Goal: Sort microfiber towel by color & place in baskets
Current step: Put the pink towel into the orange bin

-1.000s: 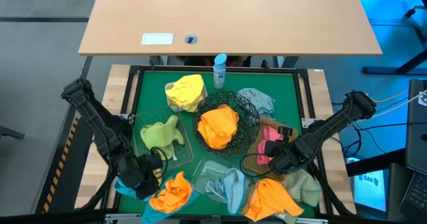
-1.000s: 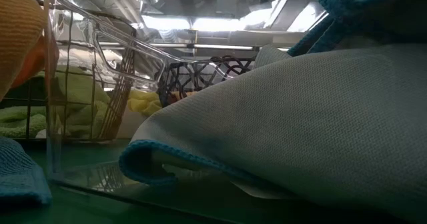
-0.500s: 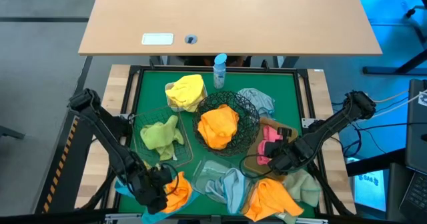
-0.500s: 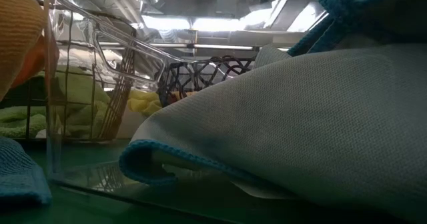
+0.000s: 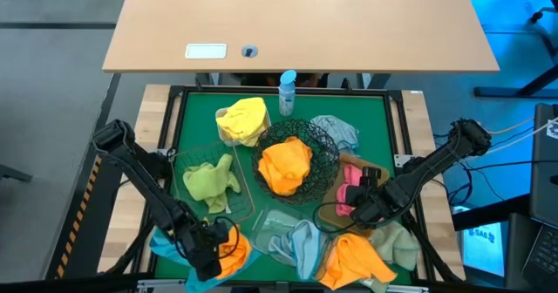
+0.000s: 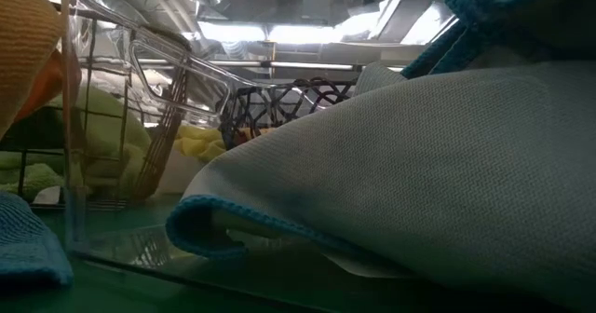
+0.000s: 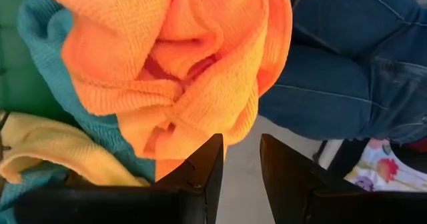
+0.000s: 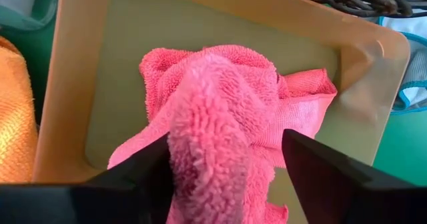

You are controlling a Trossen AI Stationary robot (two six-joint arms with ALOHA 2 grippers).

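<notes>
We see the right tool (image 5: 356,204) low over the tan tray (image 5: 342,164) at the right of the green mat (image 5: 366,110). Its fingers (image 8: 333,177) stand spread on either side of a pink towel (image 8: 227,111) that lies bunched inside the tray, and they do not pinch it. In the right wrist view the pink cloth rises between the two fingers, with the tray's pale floor and rim around it.

The left tool (image 5: 212,251) sits at the near left corner of the bench, right at an orange towel (image 5: 234,248) heaped on a teal cloth (image 5: 164,243). From the left wrist view we see its fingers (image 7: 203,177) with a narrow gap between them, just under the orange folds (image 7: 173,57); we cannot tell whether they pinch the cloth or only touch it. A yellow cloth (image 7: 53,151) shows beside the teal one there.

Elsewhere, a second orange towel (image 5: 285,164) fills the round black wire bowl (image 5: 324,146) at the centre. A pale green towel (image 5: 209,180) lies in the rectangular wire basket (image 5: 193,150) to its left. A yellow towel (image 5: 243,119) sits at the far left of the mat, close to a blue-capped spray bottle (image 5: 287,92). A light blue towel (image 5: 301,241) rests in the clear plastic tray (image 5: 266,221) at the near centre, and a third orange towel (image 5: 353,258) lies to its right, at the near edge.
</notes>
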